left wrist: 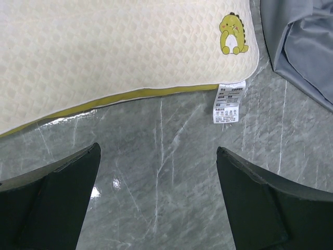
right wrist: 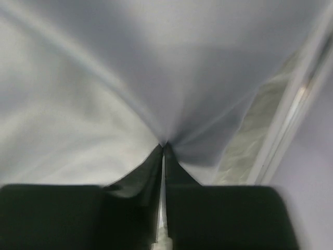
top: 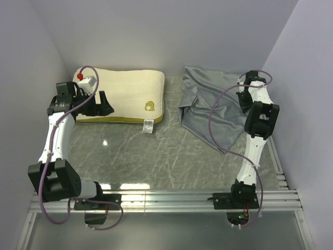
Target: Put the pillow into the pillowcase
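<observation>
**Q:** What is laid out on the table point(top: 156, 156)?

**A:** A cream-white pillow point(top: 127, 94) with a dotted texture is seen lying flat at the rear left of the grey marbled surface. A yellow-green band point(left wrist: 130, 96) is run along its near side. A small yellow-green logo point(left wrist: 232, 34) is printed by the near right corner. A white label tag point(left wrist: 229, 102) is attached below that corner and rests on the marble.

**Q:** Where is the pillowcase point(top: 210, 109) found?

**A:** It is heaped at the rear right, blue-grey and heavily wrinkled. It is set near the pillow but apart from it, with a strip of bare table left between them.

**Q:** How is the left gripper point(left wrist: 157, 151) held?

**A:** Its fingers are spread wide apart and nothing is gripped. Only marble is seen between them. It is positioned at the pillow's near edge, toward the pillow's left end.

**Q:** And the right gripper point(right wrist: 163, 151)?

**A:** Its fingers are pressed together, with a fold of the pillowcase pinched at the tips. The cloth is drawn into creases that fan out from that point. The grip is made at the pillowcase's right side, close to the table's right edge.
</observation>
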`<state>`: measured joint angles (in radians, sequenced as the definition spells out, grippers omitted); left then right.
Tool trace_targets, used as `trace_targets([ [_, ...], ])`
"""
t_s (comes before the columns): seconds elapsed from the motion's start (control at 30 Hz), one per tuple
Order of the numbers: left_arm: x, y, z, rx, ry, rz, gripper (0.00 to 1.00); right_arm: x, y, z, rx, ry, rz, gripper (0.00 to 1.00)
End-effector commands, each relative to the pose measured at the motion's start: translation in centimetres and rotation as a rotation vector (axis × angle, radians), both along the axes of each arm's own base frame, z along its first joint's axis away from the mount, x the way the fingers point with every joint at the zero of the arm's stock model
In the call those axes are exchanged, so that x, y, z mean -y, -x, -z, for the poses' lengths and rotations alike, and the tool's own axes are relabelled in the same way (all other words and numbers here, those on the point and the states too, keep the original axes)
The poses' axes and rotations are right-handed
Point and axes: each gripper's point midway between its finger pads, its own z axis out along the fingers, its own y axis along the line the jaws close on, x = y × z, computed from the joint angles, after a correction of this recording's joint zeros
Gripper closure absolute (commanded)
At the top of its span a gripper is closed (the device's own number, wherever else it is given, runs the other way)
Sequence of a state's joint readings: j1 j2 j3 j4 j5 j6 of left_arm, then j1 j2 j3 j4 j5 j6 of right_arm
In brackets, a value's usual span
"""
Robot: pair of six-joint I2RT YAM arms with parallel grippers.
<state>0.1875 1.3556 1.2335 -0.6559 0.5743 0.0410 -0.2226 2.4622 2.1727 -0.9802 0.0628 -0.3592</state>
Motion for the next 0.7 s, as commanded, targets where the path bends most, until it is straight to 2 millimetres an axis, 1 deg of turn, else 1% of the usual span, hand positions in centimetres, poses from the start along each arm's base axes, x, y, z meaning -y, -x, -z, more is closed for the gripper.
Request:
trace_targets([
  [0.0,-0.1,0.2,-1.9,0.076,-0.024,0.003,0.01,-2.0,6.6,0.3,-0.21,-0.098,-0.066,1.0],
  [0.03,-0.1,0.3,-2.2,0.084,-0.024,0.004,0.01,-2.3,7.5,0.2,-0.221,-0.126,-0.066,1.0],
  [0.07,-0.1,0.4,-2.2,0.084,-0.026,0.005,0.01,-2.6,9.3,0.0,-0.25,-0.142,-0.068,1.0],
  [0.1,0.0,0.5,-2.2,0.086,-0.025,0.006,0.01,-2.4,10.4,-0.1,-0.253,-0.153,-0.054,1.0],
  [0.13,0.0,0.7,-2.5,0.096,-0.027,0.008,0.01,-2.6,11.1,-1.7,-0.219,-0.164,-0.053,1.0],
  [0.17,0.1,0.9,-2.5,0.097,-0.025,0.012,0.01,-3.1,14.1,-0.6,-0.283,-0.186,-0.056,1.0],
  [0.2,0.1,1.0,-2.5,0.1,-0.024,0.012,0.01,-3.0,15.3,-0.7,-0.282,-0.192,-0.048,1.0],
  [0.23,0.2,1.2,-2.7,0.109,-0.026,0.018,0.01,-3.4,16.9,-1.0,-0.293,-0.205,-0.056,1.0],
  [0.27,0.2,1.3,-2.5,0.106,-0.026,0.019,0.01,-4.3,19.8,-1.4,-0.315,-0.222,-0.075,1.0],
  [0.3,0.1,1.4,-2.6,0.111,-0.027,0.02,0.01,-5.0,21.4,-1.7,-0.327,-0.239,-0.088,1.0],
  [0.33,0.3,1.6,-2.4,0.106,-0.028,0.027,0.01,-5.7,23.0,-3.1,-0.309,-0.243,-0.116,1.0],
  [0.37,0.3,1.8,-2.4,0.105,-0.031,0.035,0.01,-7.3,25.4,-2.8,-0.351,-0.298,-0.176,1.0],
  [0.4,0.3,1.9,-2.3,0.102,-0.029,0.039,0.01,-8.1,26.5,-3.5,-0.359,-0.314,-0.204,0.97],
  [0.43,0.4,2.0,-2.2,0.098,-0.028,0.047,0.01,-8.8,26.5,-5.0,-0.307,-0.305,-0.234,0.88],
  [0.47,0.4,2.1,-2.1,0.097,-0.027,0.05,0.01,-9.7,25.2,-6.3,-0.233,-0.331,-0.247,0.82],
  [0.5,0.4,2.1,-2.0,0.095,-0.024,0.056,0.01,-10.3,24.0,-7.7,-0.168,-0.348,-0.249,0.65],
  [0.53,0.6,2.1,-1.9,0.092,-0.019,0.064,0.01,-11.2,22.6,-9.2,-0.101,-0.366,-0.23,0.61],
  [0.57,0.6,2.1,-1.9,0.091,-0.015,0.065,0.01,-11.7,20.0,-11.8,-0.002,-0.373,-0.239,0.6],
  [0.6,0.7,2.0,-1.8,0.083,-0.009,0.065,0.01,-13.0,18.2,-13.2,0.071,-0.421,-0.248,0.53],
  [0.63,0.8,1.9,-1.9,0.081,0.0,0.066,0.01,-14.5,16.1,-15.2,0.137,-0.437,-0.247,0.53],
  [0.67,0.9,1.9,-2.0,0.081,0.006,0.072,0.01,-15.7,15.0,-15.9,0.167,-0.455,-0.259,0.53],
])
